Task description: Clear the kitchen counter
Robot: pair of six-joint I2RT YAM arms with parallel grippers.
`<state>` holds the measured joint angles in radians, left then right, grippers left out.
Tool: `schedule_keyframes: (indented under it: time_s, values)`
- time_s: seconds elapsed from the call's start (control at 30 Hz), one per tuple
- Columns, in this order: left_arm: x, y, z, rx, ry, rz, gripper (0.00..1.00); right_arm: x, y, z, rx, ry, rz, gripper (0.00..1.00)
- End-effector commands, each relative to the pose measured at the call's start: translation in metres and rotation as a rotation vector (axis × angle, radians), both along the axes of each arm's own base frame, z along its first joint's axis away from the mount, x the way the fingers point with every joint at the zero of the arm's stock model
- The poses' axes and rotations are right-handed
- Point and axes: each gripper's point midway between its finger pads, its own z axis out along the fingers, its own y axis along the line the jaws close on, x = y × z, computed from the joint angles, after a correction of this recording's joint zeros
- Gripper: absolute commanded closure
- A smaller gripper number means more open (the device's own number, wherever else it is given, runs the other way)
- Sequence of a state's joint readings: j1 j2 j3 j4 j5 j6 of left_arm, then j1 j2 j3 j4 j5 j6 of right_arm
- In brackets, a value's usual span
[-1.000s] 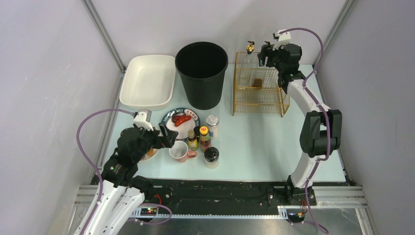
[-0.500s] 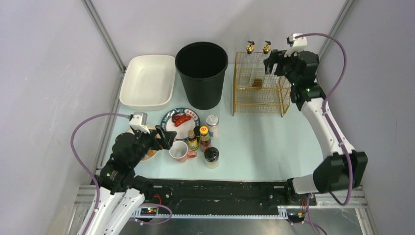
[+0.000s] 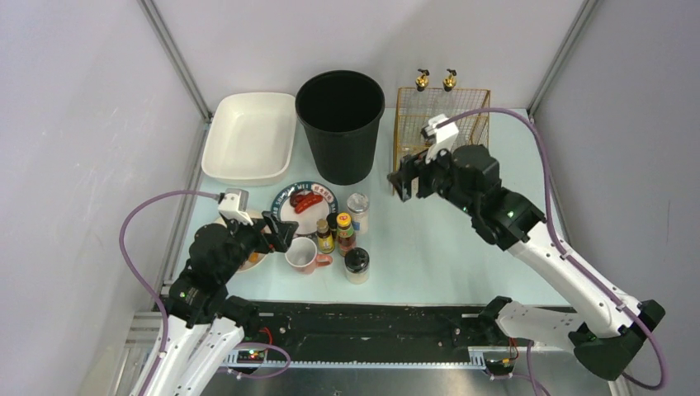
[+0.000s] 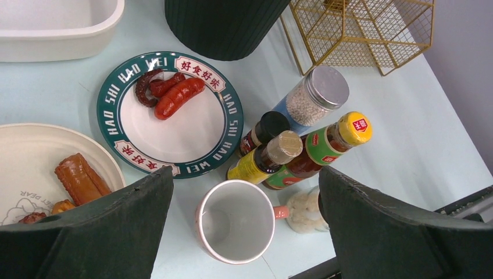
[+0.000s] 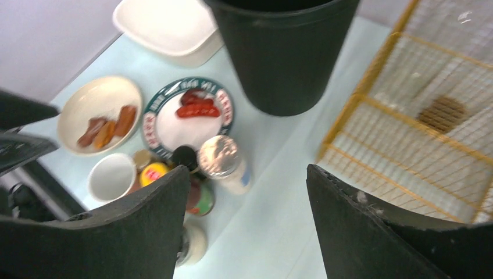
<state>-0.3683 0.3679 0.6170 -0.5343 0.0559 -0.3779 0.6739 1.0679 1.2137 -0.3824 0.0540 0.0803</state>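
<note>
**Overhead and wrist views.** The large, flat, pale mint-green matt table (image 3: pixel 446 247) is filling the enclosure between the grey walls and is carrying everything that is to be cleared.

I am hovering my left hand (image 4: pixel 244 229) over the near-left cluster. Its fingers are spread to the full and are gripping nothing, and the pink-and-white ceramic mug (image 4: pixel 235 221) is sitting directly beneath the gap.

I am holding my right hand (image 5: pixel 247 221) above the middle of the table, near the tall black plastic bin (image 3: pixel 340 124) and the gold wire basket (image 3: pixel 462 124). Its fingers are well apart and likewise empty.

I am judging the table itself to be rigid, fixed and smooth. It is not a thing to grasp, and items nudged on it are likely to slide. I am planning to take hold on the items instead:
- **Mug:** by its wall.
- **Yellow-capped glass sauce bottle (image 4: pixel 331 142):** squarely around its body, since the glass is probably slippery and breakable and its neighbours are standing close-packed.
</note>
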Motion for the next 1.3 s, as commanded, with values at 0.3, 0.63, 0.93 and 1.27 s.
schedule_keyframes:
  time_s: [0.3,0.63,0.93,1.27]
  values:
    - [0.006,0.012,0.006,-0.023,-0.017,0.094,0.02,-0.06,0.055,-0.026,0.163,0.285,0.08,0.15]
    - [0.007,0.012,0.003,-0.013,-0.008,0.095,0.02,-0.052,0.058,-0.015,0.25,0.315,0.11,0.01]
    - [0.009,0.01,-0.001,-0.001,0.014,0.088,0.02,-0.044,0.047,-0.028,0.336,0.417,0.134,0.0]
    - [0.011,0.007,-0.009,0.013,0.052,0.073,0.02,-0.06,0.071,-0.08,0.06,0.441,0.011,0.08]
